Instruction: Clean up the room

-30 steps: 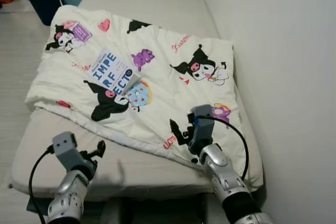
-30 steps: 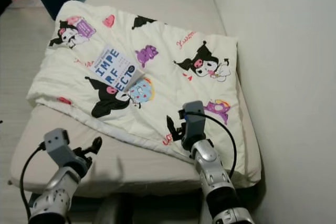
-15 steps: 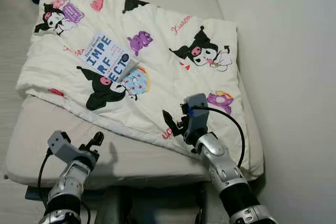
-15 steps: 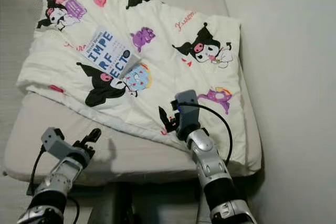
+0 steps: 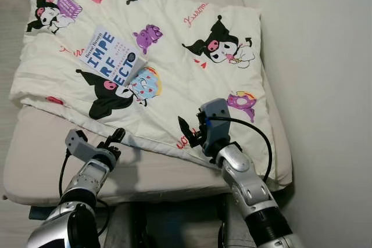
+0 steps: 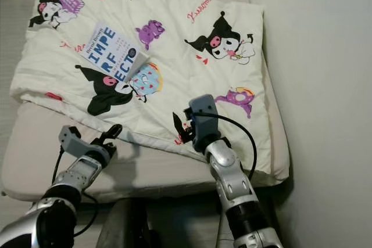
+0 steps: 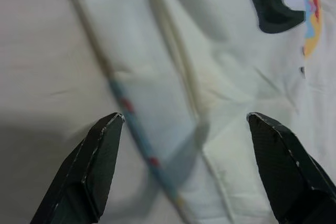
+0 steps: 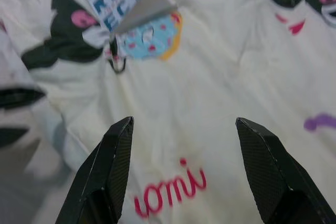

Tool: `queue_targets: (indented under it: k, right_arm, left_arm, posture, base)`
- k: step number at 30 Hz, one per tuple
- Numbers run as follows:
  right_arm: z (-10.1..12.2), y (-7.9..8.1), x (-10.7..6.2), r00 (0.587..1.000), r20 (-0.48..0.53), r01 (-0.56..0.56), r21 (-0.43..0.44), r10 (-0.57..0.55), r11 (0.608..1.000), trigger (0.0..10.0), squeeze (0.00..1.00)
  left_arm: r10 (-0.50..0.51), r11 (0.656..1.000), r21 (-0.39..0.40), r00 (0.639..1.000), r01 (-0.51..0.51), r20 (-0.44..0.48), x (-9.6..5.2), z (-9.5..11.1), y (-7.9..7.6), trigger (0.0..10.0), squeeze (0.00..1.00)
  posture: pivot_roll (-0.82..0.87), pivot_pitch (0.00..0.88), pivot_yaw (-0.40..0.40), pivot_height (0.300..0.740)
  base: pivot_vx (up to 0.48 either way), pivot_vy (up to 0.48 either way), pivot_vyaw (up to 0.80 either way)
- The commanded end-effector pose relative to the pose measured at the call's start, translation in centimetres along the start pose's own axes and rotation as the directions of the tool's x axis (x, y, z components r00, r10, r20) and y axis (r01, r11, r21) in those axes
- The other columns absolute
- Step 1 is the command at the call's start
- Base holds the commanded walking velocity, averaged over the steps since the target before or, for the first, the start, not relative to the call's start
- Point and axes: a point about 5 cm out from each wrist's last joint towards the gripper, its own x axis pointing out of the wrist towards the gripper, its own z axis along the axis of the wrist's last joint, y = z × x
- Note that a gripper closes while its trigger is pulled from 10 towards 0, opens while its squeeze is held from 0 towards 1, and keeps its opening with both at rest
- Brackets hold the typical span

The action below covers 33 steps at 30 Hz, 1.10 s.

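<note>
With both grippers wide open over the near hem of the blanket (image 5: 174, 68), left gripper (image 5: 118, 136) at the edge by the bare mattress (image 5: 40, 149) and right gripper (image 5: 185, 133) over the red lettering, neither holds anything. The book (image 5: 111, 64) lies loose on the blanket, well apart from both. Likely risk: pulling the blanket now would tip the book off, or a shallow pinch slips off the hem.

Both arms reach forward, left tool (image 5: 115, 138) and right tool (image 5: 185, 130) spread wide.
</note>
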Motion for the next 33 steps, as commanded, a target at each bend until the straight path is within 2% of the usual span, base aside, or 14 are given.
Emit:
queue_targets:
  k: [1, 8, 9, 10, 12, 13, 14, 15, 16, 17, 19, 24, 28, 33]
  right_arm:
    - [-0.6, 0.6, -0.5, 0.999, -0.027, -0.017, -0.005, 0.017, 1.0, 10.0, 0.0]
    - [-0.9, 0.6, -1.0, 0.999, -0.044, -0.006, -0.016, 0.005, 1.0, 10.0, 0.0]
    - [-1.0, 0.6, -1.1, 0.999, -0.052, 0.002, -0.007, -0.002, 1.0, 10.0, 0.0]
    - [-1.0, 0.5, -1.1, 0.999, -0.054, 0.004, -0.004, -0.004, 1.0, 10.0, 0.0]
    - [-1.2, 0.3, -1.2, 0.998, -0.058, 0.022, 0.016, -0.021, 1.0, 10.0, 0.0]
    - [-1.3, 0.3, -1.2, 0.998, -0.059, 0.027, 0.021, -0.025, 0.999, 10.0, 0.0]
    - [-1.3, 0.3, -1.2, 0.998, -0.059, 0.027, 0.021, -0.025, 0.999, 10.0, 0.0]
    - [-1.8, 0.0, -1.4, 0.997, -0.071, 0.044, 0.057, -0.039, 0.997, 10.0, 0.0]
    - [-2.2, -0.2, -1.5, 0.995, -0.085, 0.054, 0.078, -0.048, 0.996, 10.0, 0.0]
    - [-2.2, -0.2, -1.5, 0.995, -0.085, 0.054, 0.078, -0.048, 0.996, 10.0, 0.0]
    - [-3.0, -0.6, -1.6, 0.992, -0.114, 0.073, 0.096, -0.062, 0.993, 10.0, 0.0]
    - [-4.3, -0.9, -1.9, 0.985, -0.164, 0.077, 0.129, -0.055, 0.989, 10.0, 0.0]
    - [-5.8, -1.2, -2.1, 0.975, -0.22, 0.069, 0.131, -0.039, 0.989, 10.0, 0.0]
    - [-6.3, -1.2, -2.0, 0.971, -0.236, 0.065, 0.129, -0.033, 0.99, 10.0, 0.0]
  left_arm:
    - [0.03, 1.0, -0.006, 0.999, -0.03, -0.024, -0.2, -0.7, 0.5, 10.0, 0.0]
    - [0.003, 1.0, 0.031, 0.999, -0.002, -0.033, 0.5, -0.6, -1.0, 10.0, 0.0]
    - [0.035, 0.982, 0.188, 0.998, -0.025, -0.049, 0.5, -0.9, -0.9, 10.0, 0.0]
    - [0.042, 0.973, 0.229, 0.998, -0.029, -0.052, 0.5, -0.9, -0.8, 10.0, 0.0]
    - [0.053, 0.851, 0.525, 0.996, -0.006, -0.075, 0.2, -1.5, -0.6, 10.0, 0.0]
    - [0.05, 0.804, 0.594, 0.995, 0.008, -0.082, 0.2, -1.7, -0.5, 10.0, 0.0]
    - [0.05, 0.804, 0.594, 0.995, 0.008, -0.082, 0.2, -1.7, -0.5, 10.0, 0.0]
    - [-0.029, 0.624, 0.777, 0.997, 0.078, -0.076, -0.3, -2.0, -0.8, 10.0, 0.0]
    - [-0.059, 0.528, 0.841, 0.993, 0.119, -0.103, -1.0, -2.5, -0.5, 10.0, 0.0]
    - [-0.059, 0.528, 0.841, 0.993, 0.119, -0.103, -1.0, -2.5, -0.5, 10.0, 0.0]
    - [-0.096, 0.42, 0.895, 0.988, 0.151, -0.122, -2.3, -3.2, 0.2, 10.0, 0.0]
    - [-0.072, 0.428, 0.902, 0.997, 0.061, -0.033, -4.9, -2.9, 2.1, 10.0, 0.0]
    - [0.025, 0.533, 0.837, 0.991, -0.123, 0.13, -7.6, -1.6, 4.7, 10.0, 0.0]
    - [0.046, 0.536, 0.829, 0.986, -0.161, 0.161, -8.2, -1.7, 5.0, 10.0, 0.0]
  posture:
    - [-0.21, 0.473, 0.054, 0.6]
    - [-0.19, 0.482, 0.063, 0.6]
    - [-0.17, 0.484, 0.066, 0.6]
    - [-0.17, 0.484, 0.066, 0.6]
    - [-0.12, 0.435, 0.075, 0.6]
    - [-0.12, 0.435, 0.075, 0.6]
    - [-0.12, 0.435, 0.075, 0.6]
    - [-0.07, 0.372, 0.078, 0.6]
    - [-0.05, 0.333, 0.073, 0.6]
    - [-0.05, 0.333, 0.073, 0.6]
    - [-0.03, 0.305, 0.059, 0.6]
    - [0.0, 0.233, 0.037, 0.6]
    - [0.03, 0.192, 0.001, 0.6]
    - [0.03, 0.18, -0.011, 0.6]
  base:
    - [0.0, 0.0, 0.0]
    - [0.0, 0.0, 0.0]
    - [0.0, 0.0, 0.0]
    - [0.0, 0.0, 0.0]
    - [0.0, 0.0, 0.0]
    - [0.0, 0.0, 0.0]
    - [0.0, 0.0, 0.0]
    - [0.0, 0.0, 0.0]
    - [0.0, 0.0, 0.0]
    - [0.0, 0.0, 0.0]
    - [0.0, 0.0, 0.0]
    - [0.0, 0.0, 0.0]
    - [0.0, 0.0, 0.0]
    - [0.0, 0.0, 0.0]
